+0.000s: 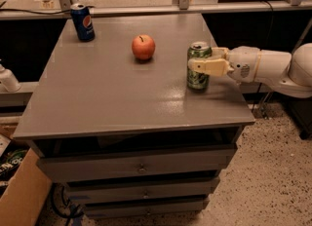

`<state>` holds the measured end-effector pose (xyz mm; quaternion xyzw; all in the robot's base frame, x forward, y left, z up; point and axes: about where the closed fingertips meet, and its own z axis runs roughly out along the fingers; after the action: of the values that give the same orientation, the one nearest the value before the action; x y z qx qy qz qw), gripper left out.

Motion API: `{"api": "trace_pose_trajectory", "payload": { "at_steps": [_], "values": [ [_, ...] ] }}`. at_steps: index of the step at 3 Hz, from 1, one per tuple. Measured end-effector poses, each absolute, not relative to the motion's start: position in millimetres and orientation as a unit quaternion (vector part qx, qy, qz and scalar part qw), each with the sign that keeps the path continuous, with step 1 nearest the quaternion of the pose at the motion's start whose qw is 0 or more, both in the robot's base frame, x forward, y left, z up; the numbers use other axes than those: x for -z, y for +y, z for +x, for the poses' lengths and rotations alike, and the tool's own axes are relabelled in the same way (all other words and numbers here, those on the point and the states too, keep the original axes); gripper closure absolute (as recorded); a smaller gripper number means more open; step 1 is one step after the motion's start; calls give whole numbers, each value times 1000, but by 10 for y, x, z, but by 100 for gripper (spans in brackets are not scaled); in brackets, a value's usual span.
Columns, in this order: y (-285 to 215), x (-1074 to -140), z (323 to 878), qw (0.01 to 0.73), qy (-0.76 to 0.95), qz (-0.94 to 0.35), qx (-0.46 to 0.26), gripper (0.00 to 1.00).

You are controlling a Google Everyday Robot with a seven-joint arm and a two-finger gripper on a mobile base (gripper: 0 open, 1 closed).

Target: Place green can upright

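The green can (pixel 197 80) stands upright on the grey table (pixel 122 98), near its right edge. It has a green and silvery label and a silver top. My gripper (pixel 202 58) reaches in from the right on a white arm (pixel 273 66) and is opening around the can at mid-height. One pale finger (pixel 207 66) crosses the can's front and the other shows behind it. The can's base looks to rest on the tabletop.
A red apple (pixel 143 47) sits left of the can at the table's middle back. A dark blue can (pixel 83 22) stands at the back left corner. Drawers are under the tabletop. A cardboard box (pixel 22 196) is on the floor at the lower left.
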<state>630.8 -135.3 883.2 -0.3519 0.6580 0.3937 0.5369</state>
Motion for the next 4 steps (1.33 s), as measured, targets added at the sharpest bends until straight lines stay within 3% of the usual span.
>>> {"api": "trace_pose_trajectory", "payload": {
  "at_steps": [2,3,4],
  "values": [
    [-1569,-8819,6127,556,626,-385,-389,13],
    [-1600,-8852,6073,557,614,-403,-388,0],
    [-1583,-8907,6057,550,606,-426,-386,0]
  ]
}}
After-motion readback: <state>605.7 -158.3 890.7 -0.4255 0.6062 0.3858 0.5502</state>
